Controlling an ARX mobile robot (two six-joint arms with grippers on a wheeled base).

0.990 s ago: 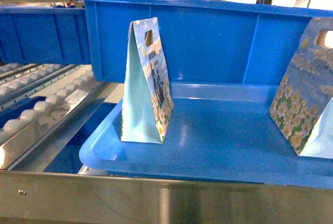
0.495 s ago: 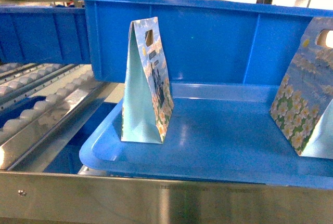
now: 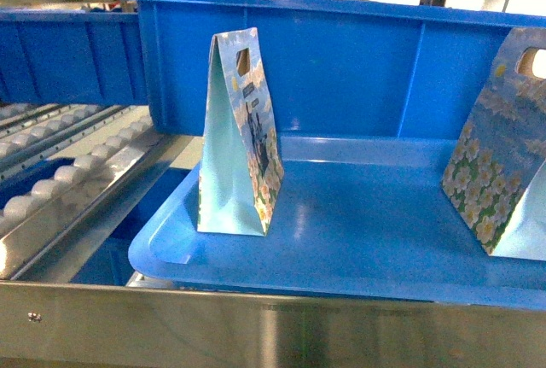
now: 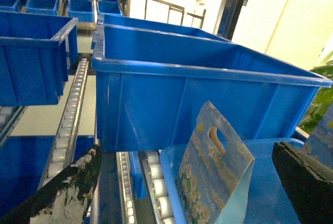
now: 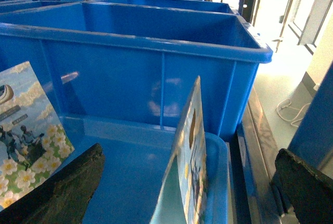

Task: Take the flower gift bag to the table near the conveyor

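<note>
Two flower gift bags stand upright in a shallow blue tray [image 3: 367, 240]: one at its left [image 3: 239, 142], one at its right edge [image 3: 499, 163]. In the left wrist view, the left bag [image 4: 213, 169] stands ahead, between the spread fingers of my open left gripper [image 4: 182, 190]. My open right gripper [image 5: 187, 190] frames the right bag [image 5: 191, 151], seen edge-on, with the other bag [image 5: 26, 130] off to the left. Neither gripper touches a bag or shows in the head view. The conveyor's white rollers [image 3: 60, 176] slope along the left. The table is out of view.
A deep blue crate [image 3: 341, 69] stands right behind the tray, with another crate [image 3: 68, 52] to its left. A steel rail [image 3: 256, 330] runs across the front. More rollers [image 4: 67, 125] lie beside the tray's left edge, and small blue bins [image 4: 31, 0] sit on far shelves.
</note>
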